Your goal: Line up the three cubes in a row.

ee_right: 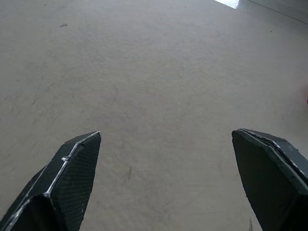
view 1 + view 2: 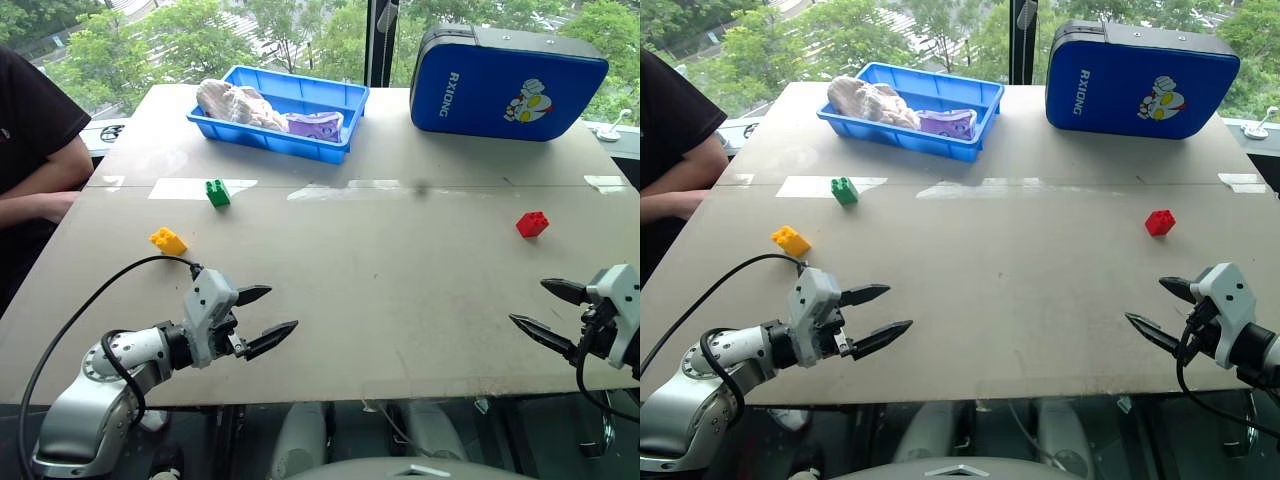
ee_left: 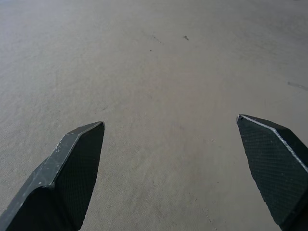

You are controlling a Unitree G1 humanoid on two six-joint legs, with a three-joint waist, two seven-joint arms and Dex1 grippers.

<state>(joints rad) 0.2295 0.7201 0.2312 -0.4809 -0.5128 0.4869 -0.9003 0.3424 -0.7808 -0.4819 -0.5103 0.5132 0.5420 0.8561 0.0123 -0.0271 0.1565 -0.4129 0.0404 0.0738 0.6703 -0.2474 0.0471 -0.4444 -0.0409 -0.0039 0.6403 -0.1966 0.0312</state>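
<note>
On a grey table [image 2: 400,300] by a window, the red cube [image 2: 532,224], green cube [image 2: 218,193] and yellow cube [image 2: 168,240] are lying scattered, awaiting alignment; the left gripper [image 2: 272,317] and right gripper [image 2: 540,310] are hovering spread and empty.

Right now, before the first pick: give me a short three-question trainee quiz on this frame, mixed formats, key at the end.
1. True or false: the red cube lies closer to the right gripper than to the left gripper.
2. Multiple choice: which cube lies nearest the blue tray? A) the yellow cube B) the green cube C) the red cube
3. Fill in: both grippers' fingers are ____ and hold nothing.

Key: 1 true; 2 B; 3 open.
</note>
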